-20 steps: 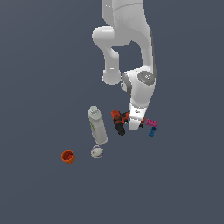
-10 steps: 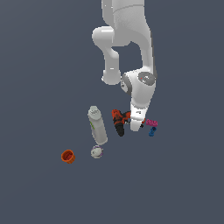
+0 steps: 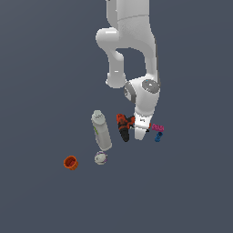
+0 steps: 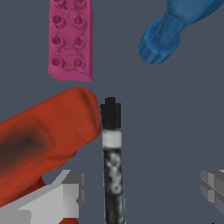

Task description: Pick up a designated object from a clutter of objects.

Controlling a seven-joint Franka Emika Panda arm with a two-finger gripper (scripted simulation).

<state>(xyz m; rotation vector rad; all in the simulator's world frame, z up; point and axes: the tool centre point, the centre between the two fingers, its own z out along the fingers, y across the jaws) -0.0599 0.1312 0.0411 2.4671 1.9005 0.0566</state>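
Seen from the wrist: gripper (image 4: 142, 192) spread wide, jaws apart, one grey fingertip (image 4: 65, 192) on the side of the red-orange drill (image 4: 43, 140) and the other (image 4: 213, 186) well clear on the far side, nothing clasped. Between them, nearer the drill-side finger, the black marker (image 4: 113, 166), lying flat on the grey floor (image 4: 175, 122), black cap pointing away from the camera, pale band just behind the cap, mottled black-and-white barrel running back toward the lens. Just beside the drill's rounded red body, perhaps touching. Beyond the cap, a pink studded block (image 4: 71, 39); beside that, apart, a blue piece (image 4: 175, 26).

From the exterior view: gripper (image 3: 141, 133) low among drill (image 3: 124, 126), pink block (image 3: 158, 128) and blue piece (image 3: 157, 137). Toward that view's left, a white bottle (image 3: 101, 130) lying down, a whitish ball (image 3: 100, 158), an orange cup (image 3: 70, 162).
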